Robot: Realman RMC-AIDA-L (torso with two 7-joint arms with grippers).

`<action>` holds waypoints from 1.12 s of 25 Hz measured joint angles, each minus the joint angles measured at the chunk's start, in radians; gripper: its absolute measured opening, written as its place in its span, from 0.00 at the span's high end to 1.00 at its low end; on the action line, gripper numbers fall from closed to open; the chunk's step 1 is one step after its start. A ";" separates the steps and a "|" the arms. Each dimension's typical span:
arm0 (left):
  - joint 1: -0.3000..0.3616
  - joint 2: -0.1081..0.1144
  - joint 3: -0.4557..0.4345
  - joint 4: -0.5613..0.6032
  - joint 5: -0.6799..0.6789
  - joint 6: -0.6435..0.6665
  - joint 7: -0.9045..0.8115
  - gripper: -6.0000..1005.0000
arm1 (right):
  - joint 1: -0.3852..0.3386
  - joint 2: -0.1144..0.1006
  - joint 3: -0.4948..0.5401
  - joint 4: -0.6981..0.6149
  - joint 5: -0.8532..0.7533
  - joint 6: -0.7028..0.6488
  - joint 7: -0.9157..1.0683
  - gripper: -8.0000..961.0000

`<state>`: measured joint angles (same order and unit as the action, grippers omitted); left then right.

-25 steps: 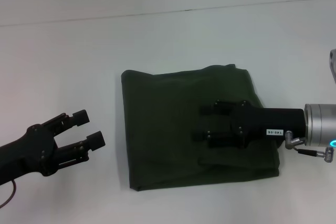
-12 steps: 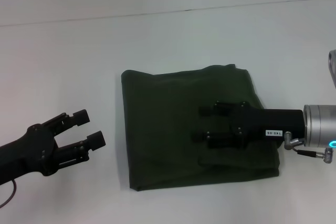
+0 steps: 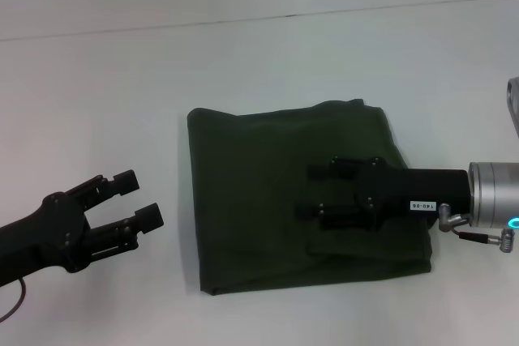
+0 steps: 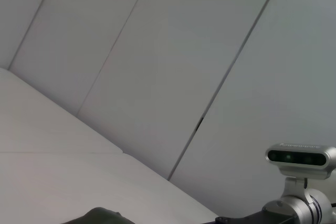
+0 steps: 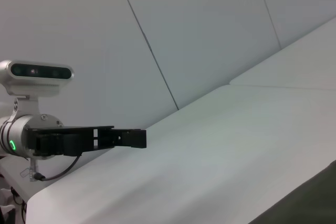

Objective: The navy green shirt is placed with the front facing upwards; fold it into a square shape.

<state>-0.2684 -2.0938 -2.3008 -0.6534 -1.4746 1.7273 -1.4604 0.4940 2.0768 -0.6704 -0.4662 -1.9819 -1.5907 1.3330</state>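
Head view: the navy green shirt (image 3: pixel 284 200) lies folded into a roughly square block on the white table (image 3: pixel 259 70), plain green side up, no lettering visible; a fold edge runs across its lower right part and the right border is slightly uneven. The right gripper (image 3: pixel 310 192) reaches in from the right side over the shirt's right half, its two dark fingers (image 3: pixel 324 171) parted and lying flat over the cloth with nothing grasped between them; whether they press on the fabric or sit just above it cannot be told. The left gripper (image 3: pixel 144 198) sits over bare table to the left of the shirt, well apart from it, fingers spread and empty. Left wrist view: mostly the pale panelled wall (image 4: pixel 157 66) and table surface; a small dark green bit of the shirt (image 4: pixel 100 216) shows at the frame's edge, and the right arm's wrist camera (image 4: pixel 300 157) appears farther off. Right wrist view: the left gripper (image 5: pixel 137 138) is seen across the table in side profile, so its finger gap cannot be judged here; a corner of the shirt (image 5: pixel 310 200) shows at the edge.
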 joint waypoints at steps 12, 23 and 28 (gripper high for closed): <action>0.000 0.000 0.000 0.000 0.001 0.000 0.000 0.09 | -0.002 0.000 0.000 0.000 0.000 0.000 0.000 0.06; -0.002 0.000 0.000 0.000 0.001 0.000 0.000 0.09 | -0.001 0.000 0.000 0.000 0.000 0.000 0.000 0.06; -0.003 0.000 0.000 0.000 0.001 0.000 0.000 0.09 | 0.000 0.000 0.000 0.000 0.000 0.000 0.000 0.06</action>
<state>-0.2717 -2.0939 -2.3010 -0.6534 -1.4741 1.7273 -1.4604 0.4938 2.0769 -0.6704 -0.4663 -1.9818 -1.5908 1.3330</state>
